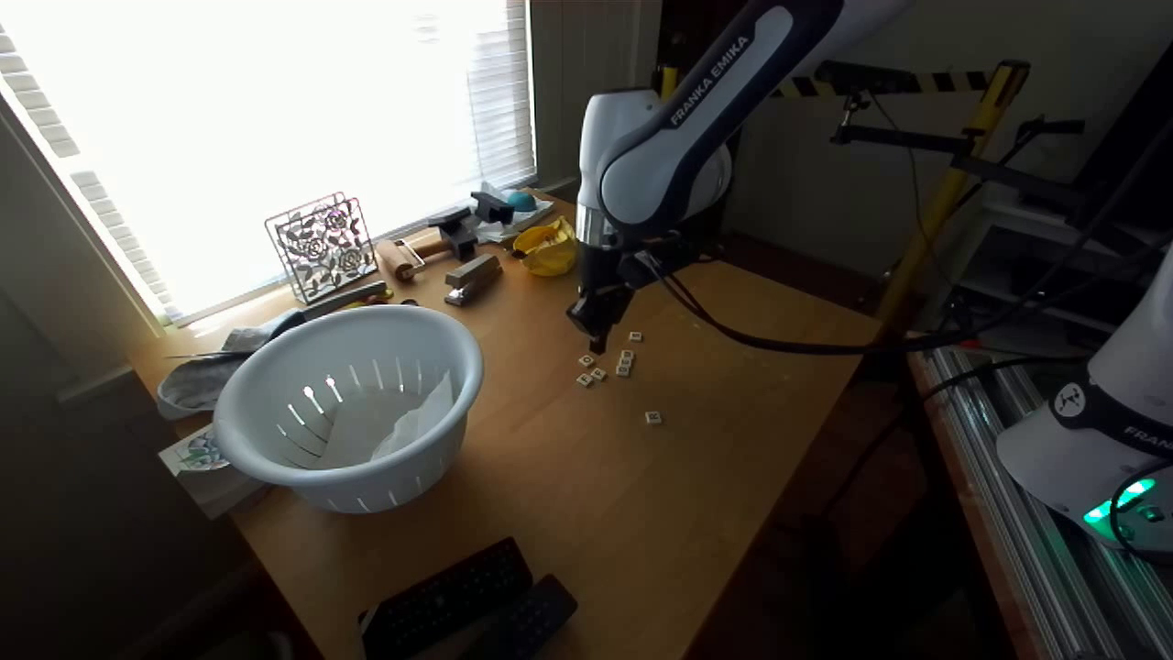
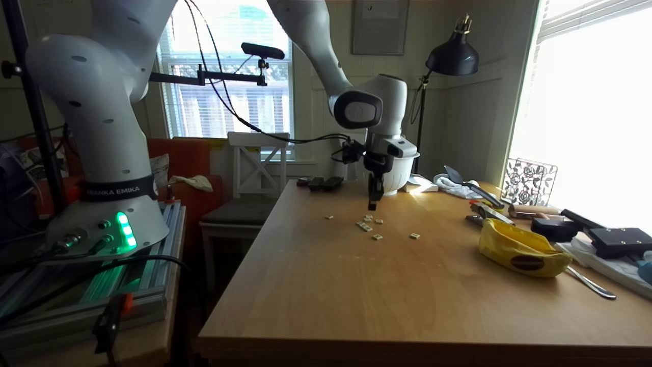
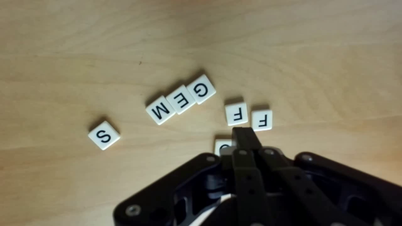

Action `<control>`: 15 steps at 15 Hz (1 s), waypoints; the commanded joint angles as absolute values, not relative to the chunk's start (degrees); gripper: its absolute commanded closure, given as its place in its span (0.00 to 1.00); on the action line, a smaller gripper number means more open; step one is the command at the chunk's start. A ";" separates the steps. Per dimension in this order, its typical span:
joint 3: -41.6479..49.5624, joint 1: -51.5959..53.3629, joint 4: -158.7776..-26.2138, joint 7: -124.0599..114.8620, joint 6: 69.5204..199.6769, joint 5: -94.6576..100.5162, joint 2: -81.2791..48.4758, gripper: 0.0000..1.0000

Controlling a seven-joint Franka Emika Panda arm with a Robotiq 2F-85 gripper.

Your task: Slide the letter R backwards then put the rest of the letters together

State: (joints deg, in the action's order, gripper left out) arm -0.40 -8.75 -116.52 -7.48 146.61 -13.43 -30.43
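Observation:
The R tile (image 1: 653, 417) is a small whitish letter lying apart from the others; it also shows in an exterior view (image 2: 329, 217) and is out of the wrist view. In the wrist view, the M (image 3: 160, 110), E (image 3: 181, 99) and G (image 3: 201, 89) tiles touch in a slanted row. Two F tiles (image 3: 236, 113) (image 3: 262, 120) lie side by side with a small gap. An S tile (image 3: 104, 135) lies alone. A round-letter tile (image 3: 222, 146) is partly hidden by my gripper (image 3: 246, 136). The gripper's fingertips are together, holding nothing visible, over the tiles beside the F pair.
A white colander (image 1: 348, 394) and dark remotes (image 1: 458, 596) stand on the wooden table (image 1: 733, 367). A yellow pouch (image 2: 519, 250), a stapler (image 1: 473, 275) and a rose-pattern holder (image 1: 321, 243) line the window side. Another tile (image 2: 415, 236) lies toward that side.

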 commanded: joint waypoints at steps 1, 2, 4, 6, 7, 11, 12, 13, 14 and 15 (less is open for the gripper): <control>1.07 -9.43 -118.35 -5.10 147.42 -13.96 -28.58 1.00; 1.81 -9.51 -118.43 -4.12 147.58 -13.06 -28.56 1.00; 3.56 -9.25 -118.74 -2.45 148.06 -10.92 -28.54 1.00; 4.86 -9.31 -119.03 0.06 149.19 -8.98 -28.76 1.00; 5.43 -9.31 -119.10 1.00 149.50 -7.86 -28.87 1.00; 5.86 -10.19 -119.60 5.49 148.25 -4.81 -28.90 1.00; 6.13 -10.09 -119.67 5.76 148.01 -3.96 -29.08 1.00; 5.97 -10.25 -119.79 6.54 147.54 -3.53 -29.06 1.00; 6.07 -10.16 -119.95 7.03 147.36 -2.81 -29.10 1.00; 6.16 -10.06 -120.04 7.36 147.18 -2.18 -29.14 1.00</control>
State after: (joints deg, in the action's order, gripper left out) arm 6.19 -9.78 -118.87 5.66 148.00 -4.64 -29.83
